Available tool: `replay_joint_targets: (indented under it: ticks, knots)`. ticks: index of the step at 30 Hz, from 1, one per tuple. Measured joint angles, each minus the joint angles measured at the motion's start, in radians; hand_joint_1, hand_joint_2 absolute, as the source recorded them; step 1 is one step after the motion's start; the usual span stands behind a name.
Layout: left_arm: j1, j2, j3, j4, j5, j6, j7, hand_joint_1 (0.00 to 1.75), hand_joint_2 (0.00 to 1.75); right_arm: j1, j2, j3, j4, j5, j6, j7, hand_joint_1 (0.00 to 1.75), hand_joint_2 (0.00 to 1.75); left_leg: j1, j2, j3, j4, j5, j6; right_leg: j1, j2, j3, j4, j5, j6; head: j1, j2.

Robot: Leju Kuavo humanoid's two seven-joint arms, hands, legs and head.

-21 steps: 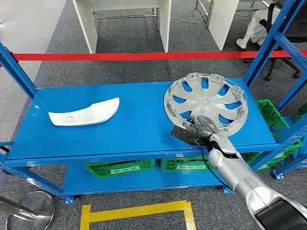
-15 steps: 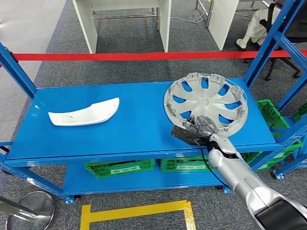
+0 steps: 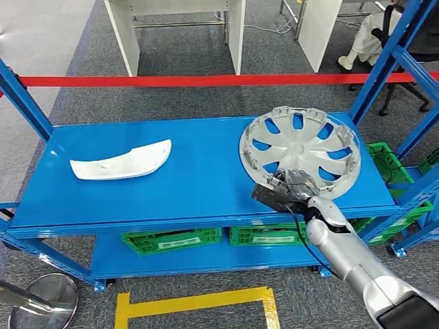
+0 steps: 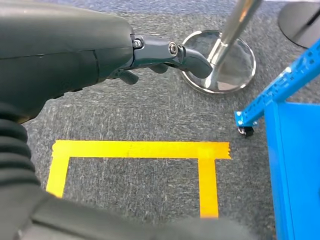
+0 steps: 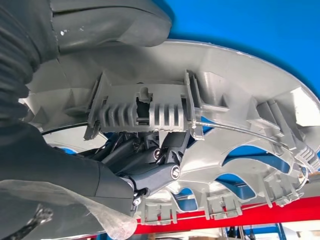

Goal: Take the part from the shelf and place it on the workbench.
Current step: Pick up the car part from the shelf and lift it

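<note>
Nearest, the left robot hand hangs over grey carpet with nothing in it, one dark finger stretched out straight and the others tucked under the palm. Below it lie yellow tape in a right-angled outline and the round chrome base of a post.

Further out, the right arm reaches up from the lower right to the front edge of the blue shelf. The right robot hand grips the near rim of the hubcap: in the right wrist view the thick thumb lies over the rim's outer side, while the dark fingers curl in behind the ribbed clip on the inner side. The hubcap sits at the right end of the shelf's top deck, inner face up; I cannot tell whether its near edge is raised off the deck.

Well apart from it, toward the left end of the same deck, lies a curved white part. Green crates sit on the lower deck.

Beyond the shelf, a red strip runs across, with white furniture legs on the carpet behind it and a seated person at the far right.
</note>
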Motion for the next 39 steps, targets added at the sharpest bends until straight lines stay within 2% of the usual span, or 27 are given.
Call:
replay_joint_targets:
  ticks: [6, 12, 17, 34, 39]
  knots:
    - [0.000, 0.002, 0.019, 0.000, 0.002, 0.010, 0.032, 0.00, 1.75, 0.029, -0.009, -0.006, -0.056, -0.024, -0.045, -0.022, 1.75, 1.75, 0.000, 0.000, 0.000, 0.000, 0.000, 0.000, 0.000, 0.000, 0.000, 0.000, 0.000, 0.000, 0.000, 0.000]
    - [0.000, 0.002, 0.019, 0.000, -0.017, 0.013, 0.046, 0.00, 1.75, 0.094, -0.026, -0.019, -0.182, -0.018, -0.111, -0.039, 1.75, 1.75, 0.000, 0.000, -0.006, 0.000, 0.000, 0.000, 0.000, 0.000, -0.005, 0.000, 0.000, 0.000, 0.000, 0.000]
    - [0.000, 0.002, 0.019, 0.000, -0.034, 0.010, 0.044, 0.00, 1.75, 0.136, -0.032, -0.043, -0.284, 0.011, -0.203, -0.085, 1.75, 1.75, 0.000, 0.000, -0.010, 0.000, 0.000, 0.000, 0.000, 0.000, -0.010, 0.001, 0.000, 0.000, 0.000, 0.000]
    - [-0.010, 0.002, 0.018, 0.000, -0.066, 0.010, 0.041, 0.00, 1.75, 0.203, -0.032, -0.103, -0.514, 0.064, -0.356, -0.166, 1.75, 1.75, 0.000, 0.000, -0.013, 0.000, 0.000, 0.000, 0.000, 0.000, -0.013, 0.001, 0.000, 0.000, 0.000, 0.000]
    - [-0.011, 0.002, 0.016, 0.000, -0.082, 0.011, 0.041, 0.00, 1.75, 0.222, -0.012, -0.124, -0.561, 0.086, -0.413, -0.183, 1.75, 1.75, 0.000, 0.000, -0.014, 0.000, 0.000, 0.000, 0.000, -0.001, -0.013, 0.001, 0.000, 0.000, 0.000, 0.000]
